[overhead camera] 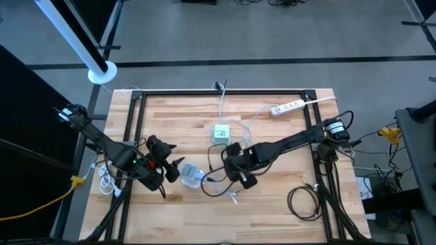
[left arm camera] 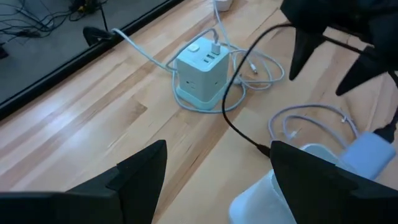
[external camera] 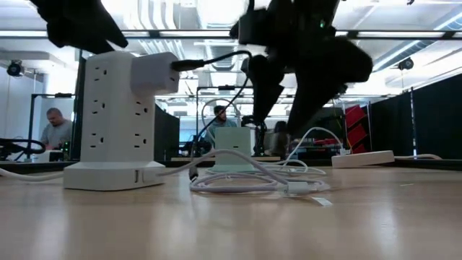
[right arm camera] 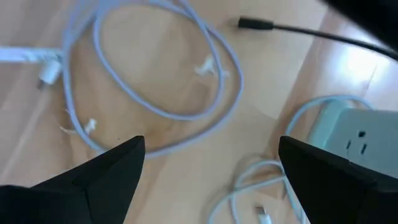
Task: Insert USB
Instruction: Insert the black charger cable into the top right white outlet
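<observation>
usb cable beneath open right gripper

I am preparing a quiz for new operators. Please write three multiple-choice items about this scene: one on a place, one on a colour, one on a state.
1. Where does the white power strip lie on the table?
A. Near the far edge, on the right arm's side
B. Between the two grippers
C. At the near left corner

2. What colour is the small cube charger at the table's middle?
A. Red
B. Pale green
C. Black

3. How do the fingers of the right gripper stand?
A. Shut on a cable
B. Shut on nothing
C. Open, holding nothing

Answers: 1 A, the high view shows it there. 2 B, seen in the high and left wrist views. 3 C, the right wrist view shows bare table between them.
</observation>
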Controlling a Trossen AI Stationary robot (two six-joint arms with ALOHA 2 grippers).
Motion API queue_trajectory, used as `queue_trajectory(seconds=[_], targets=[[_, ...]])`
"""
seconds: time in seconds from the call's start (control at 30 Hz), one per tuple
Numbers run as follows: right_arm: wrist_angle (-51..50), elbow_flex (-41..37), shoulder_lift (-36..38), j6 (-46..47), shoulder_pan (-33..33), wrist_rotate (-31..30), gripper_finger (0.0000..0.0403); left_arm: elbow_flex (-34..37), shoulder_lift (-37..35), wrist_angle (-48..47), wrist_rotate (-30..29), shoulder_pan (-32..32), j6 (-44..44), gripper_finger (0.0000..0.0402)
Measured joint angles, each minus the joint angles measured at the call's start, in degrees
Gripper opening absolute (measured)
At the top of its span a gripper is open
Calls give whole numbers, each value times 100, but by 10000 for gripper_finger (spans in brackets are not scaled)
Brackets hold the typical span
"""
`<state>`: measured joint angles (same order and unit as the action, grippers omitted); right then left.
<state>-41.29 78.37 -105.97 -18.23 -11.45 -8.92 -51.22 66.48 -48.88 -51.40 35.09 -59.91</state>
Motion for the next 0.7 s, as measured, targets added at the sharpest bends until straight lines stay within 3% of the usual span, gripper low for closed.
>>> queue_trajectory(seconds=[0.17,0.23,0.33,0.6,0.7], targets=[[206,0,-226,-673,14,-1167,353,324,0,27,25,0,-395,275],[261,0,-288,-1027,14,-1166,353,508,2,53,166,0,-631,275],[300,-2,-302,-1158,18,-373,353,847,2,325,413,2,-871,275],[233,-2,-280,-280,36,2802,353,1735,2,1726,556,2,-813,275],[183,-2,-280,9,79,2864,353,1873,2,1945,557,2,-803,275]])
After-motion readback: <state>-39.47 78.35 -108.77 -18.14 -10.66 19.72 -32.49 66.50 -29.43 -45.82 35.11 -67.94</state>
